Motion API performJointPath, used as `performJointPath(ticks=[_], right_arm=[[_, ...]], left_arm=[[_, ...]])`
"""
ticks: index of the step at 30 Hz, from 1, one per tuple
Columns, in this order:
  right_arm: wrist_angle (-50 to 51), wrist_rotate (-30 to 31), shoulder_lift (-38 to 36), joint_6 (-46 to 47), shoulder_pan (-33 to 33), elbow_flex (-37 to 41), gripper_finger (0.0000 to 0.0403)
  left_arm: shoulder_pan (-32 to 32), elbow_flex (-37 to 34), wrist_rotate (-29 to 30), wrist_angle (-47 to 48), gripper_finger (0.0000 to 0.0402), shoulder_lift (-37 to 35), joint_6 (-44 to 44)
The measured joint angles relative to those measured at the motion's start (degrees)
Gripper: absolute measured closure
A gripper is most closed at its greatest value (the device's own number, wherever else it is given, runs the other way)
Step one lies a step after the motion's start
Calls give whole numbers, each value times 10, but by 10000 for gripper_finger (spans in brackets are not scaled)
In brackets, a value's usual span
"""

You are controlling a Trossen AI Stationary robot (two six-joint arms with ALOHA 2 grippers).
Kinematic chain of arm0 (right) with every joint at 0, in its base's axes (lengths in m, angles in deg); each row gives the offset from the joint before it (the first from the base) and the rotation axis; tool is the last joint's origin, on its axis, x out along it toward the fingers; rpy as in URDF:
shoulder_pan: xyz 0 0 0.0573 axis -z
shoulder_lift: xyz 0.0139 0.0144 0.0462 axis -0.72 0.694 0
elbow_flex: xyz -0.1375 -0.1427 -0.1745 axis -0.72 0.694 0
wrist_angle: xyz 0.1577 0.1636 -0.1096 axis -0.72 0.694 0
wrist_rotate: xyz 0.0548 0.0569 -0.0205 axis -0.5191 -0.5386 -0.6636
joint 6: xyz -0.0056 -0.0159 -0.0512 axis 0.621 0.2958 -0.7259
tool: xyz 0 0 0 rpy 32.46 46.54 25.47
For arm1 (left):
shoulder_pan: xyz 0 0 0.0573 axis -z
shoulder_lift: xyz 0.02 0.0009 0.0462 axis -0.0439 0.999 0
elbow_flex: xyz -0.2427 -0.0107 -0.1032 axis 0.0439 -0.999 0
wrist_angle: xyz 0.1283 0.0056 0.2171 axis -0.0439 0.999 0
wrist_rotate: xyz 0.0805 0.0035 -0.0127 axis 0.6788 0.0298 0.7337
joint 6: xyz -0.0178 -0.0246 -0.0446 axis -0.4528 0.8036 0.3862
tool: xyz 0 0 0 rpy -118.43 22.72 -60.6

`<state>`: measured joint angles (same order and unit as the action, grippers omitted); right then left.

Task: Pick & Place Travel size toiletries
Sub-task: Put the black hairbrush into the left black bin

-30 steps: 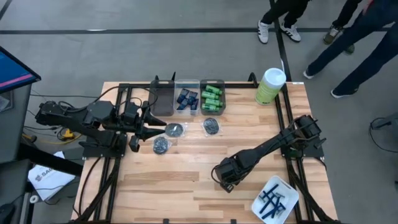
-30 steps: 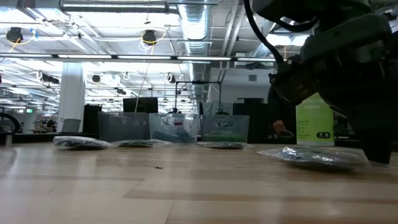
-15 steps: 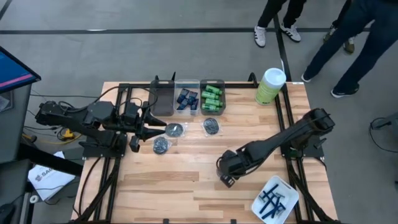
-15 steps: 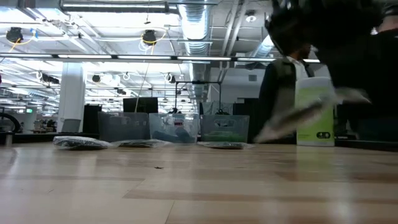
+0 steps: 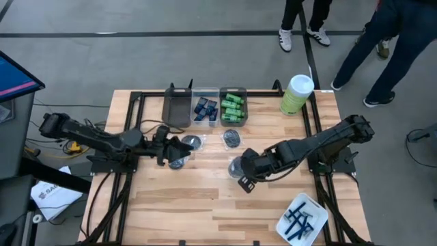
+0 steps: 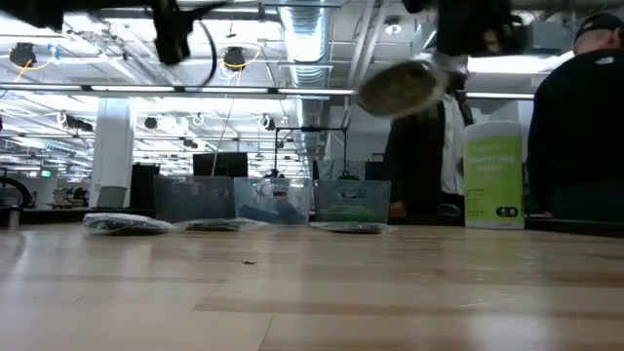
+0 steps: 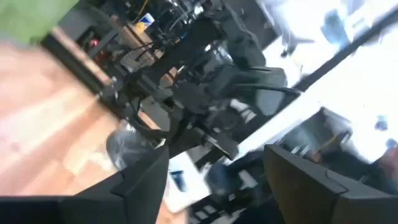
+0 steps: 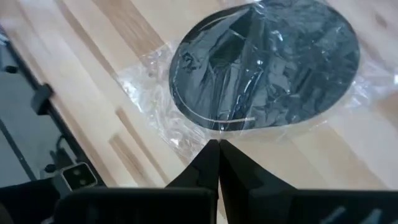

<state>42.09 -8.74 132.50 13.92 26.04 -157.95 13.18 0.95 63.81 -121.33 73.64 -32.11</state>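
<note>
Packet (image 8: pixel 264 65), round and dark, hangs pinched by its clear edge in the right gripper (image 8: pixel 216 149), mid-table toward three o'clock; the low view shows that too. Left gripper (image 7: pixel 214 174) jaws apart.

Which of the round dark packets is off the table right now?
The packet pinched at its plastic edge by the right gripper, lifted mid-table; the other three lie flat near the bins.
</note>
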Motion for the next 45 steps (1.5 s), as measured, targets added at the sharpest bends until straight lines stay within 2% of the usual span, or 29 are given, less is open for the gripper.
performJointPath(ticks=[6,10,13,15,18,20,22,24,31,45], right_arm=[[9,16,14,-62,31,-53,403],[11,23,30,-114,54,-98,403],[-8,24,44,-144,69,-128,403],[18,27,50,-163,75,-139,403],[-1,36,68,-184,83,-169,403],[30,38,72,-199,85,-177,403],[2,38,88,-204,88,-195,403],[31,39,98,-219,91,-203,403],[27,39,142,-246,92,-262,403],[38,54,135,-263,93,-275,403]], left_arm=[[-21,-74,1,-156,131,75,155],[-29,-83,-4,-222,130,131,222],[-36,-83,-14,-256,130,169,248],[-37,-75,-19,-280,130,191,259],[-37,-74,-18,-284,130,208,273],[-37,-69,-13,-290,130,220,281],[-37,-68,-13,-292,130,222,288],[-37,-62,-12,-294,130,232,292],[-37,-57,-17,-291,130,246,301],[-37,-55,-14,-290,131,267,315]])
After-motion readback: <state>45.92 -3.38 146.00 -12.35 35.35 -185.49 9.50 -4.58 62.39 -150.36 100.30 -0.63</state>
